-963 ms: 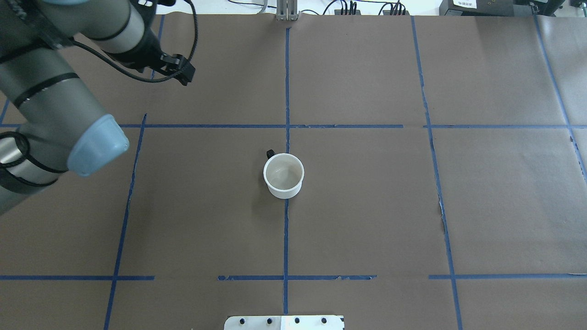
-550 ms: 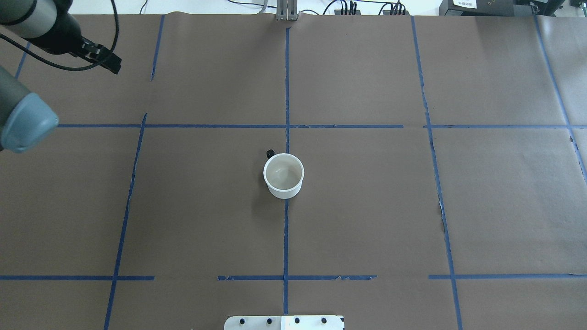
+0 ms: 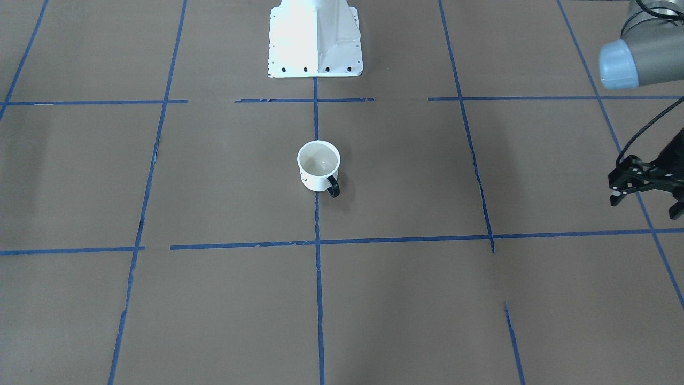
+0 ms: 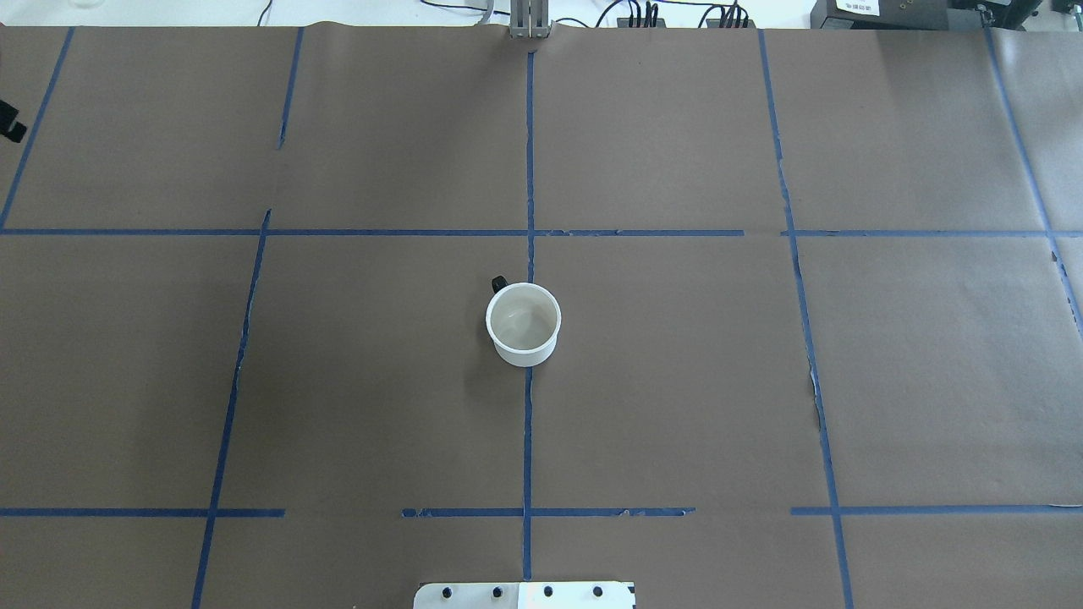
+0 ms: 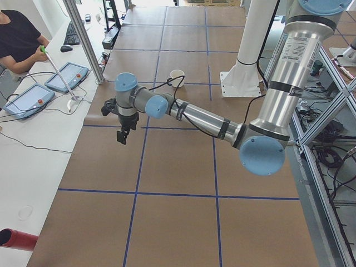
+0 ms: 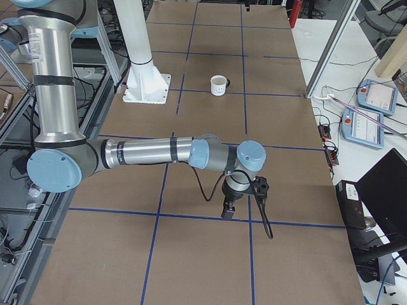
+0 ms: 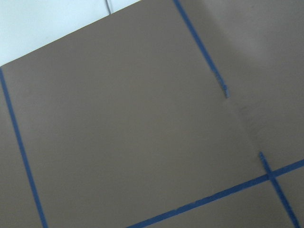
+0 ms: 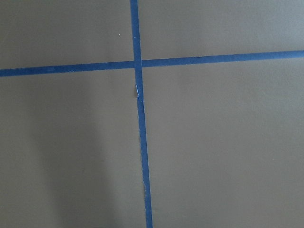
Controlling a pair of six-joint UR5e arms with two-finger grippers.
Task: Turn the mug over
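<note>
Mug (image 3: 319, 167) — well apart from left gripper (image 3: 645, 207).

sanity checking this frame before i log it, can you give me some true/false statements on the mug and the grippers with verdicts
1. The mug stands upright, mouth up. True.
2. The left gripper grips the mug. False: it is open and empty, far off to the side.
3. The mug's handle points toward the robot base. False: it points away from it.
4. The mug sits on a blue tape line. True.
5. The right gripper hangs over the mug. False: it is far from it, near a tape crossing.
</note>
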